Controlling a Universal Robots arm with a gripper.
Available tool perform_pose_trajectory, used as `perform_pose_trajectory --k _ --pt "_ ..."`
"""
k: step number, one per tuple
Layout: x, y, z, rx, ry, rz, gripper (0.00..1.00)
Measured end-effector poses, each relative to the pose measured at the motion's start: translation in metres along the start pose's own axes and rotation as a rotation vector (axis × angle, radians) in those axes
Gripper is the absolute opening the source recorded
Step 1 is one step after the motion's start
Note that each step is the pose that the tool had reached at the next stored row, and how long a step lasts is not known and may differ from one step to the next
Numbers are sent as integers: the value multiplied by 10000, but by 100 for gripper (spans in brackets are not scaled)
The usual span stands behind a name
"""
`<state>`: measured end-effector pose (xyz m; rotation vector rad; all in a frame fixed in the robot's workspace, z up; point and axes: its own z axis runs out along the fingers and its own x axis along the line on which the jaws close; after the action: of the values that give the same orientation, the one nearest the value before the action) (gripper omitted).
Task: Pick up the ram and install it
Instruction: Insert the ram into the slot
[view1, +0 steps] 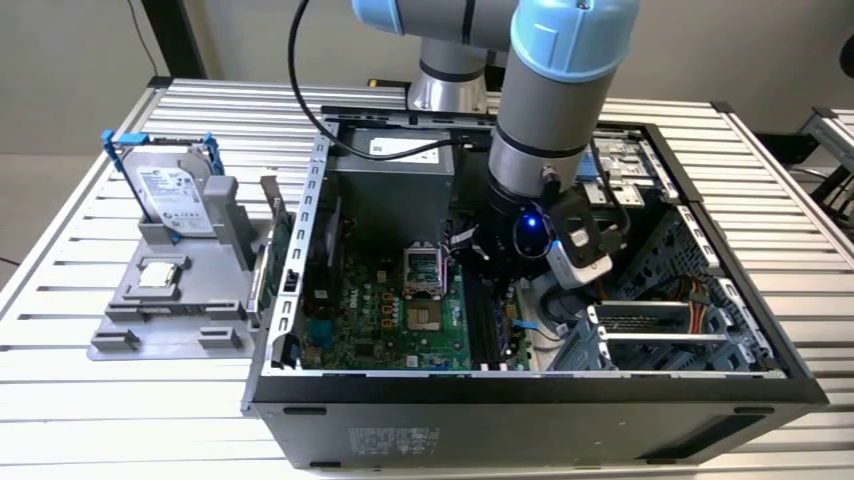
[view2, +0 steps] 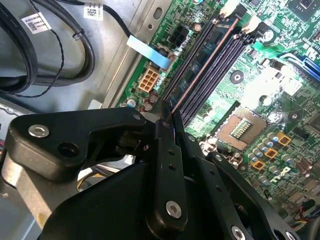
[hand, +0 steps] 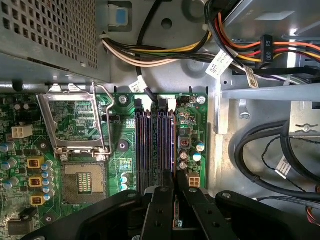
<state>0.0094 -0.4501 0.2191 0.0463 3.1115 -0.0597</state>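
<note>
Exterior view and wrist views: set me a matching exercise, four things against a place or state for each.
Things:
1. hard drive
2. CPU socket
3. gripper
4. power supply

Places or states:
A. over the black memory slots
B. perforated metal wall
C. standing in the grey holder outside the computer case
D. empty, retention frame raised

Pairs: 1-C, 2-D, 3-A, 4-B

The ram shows as a long stick beyond the black fingers; the gripper covers the near ends of the slots; the arm hides the case's middle.
</note>
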Motion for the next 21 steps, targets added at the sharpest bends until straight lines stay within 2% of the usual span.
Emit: perform_pose_trajectory --k 5,13,20,21 --pt "0 -2 8 -6 10 -4 0" --pt "2 1 75 -6 12 -4 0" --pt "2 1 75 -5 14 -3 0" --pt "2 1 75 -6 14 -4 100"
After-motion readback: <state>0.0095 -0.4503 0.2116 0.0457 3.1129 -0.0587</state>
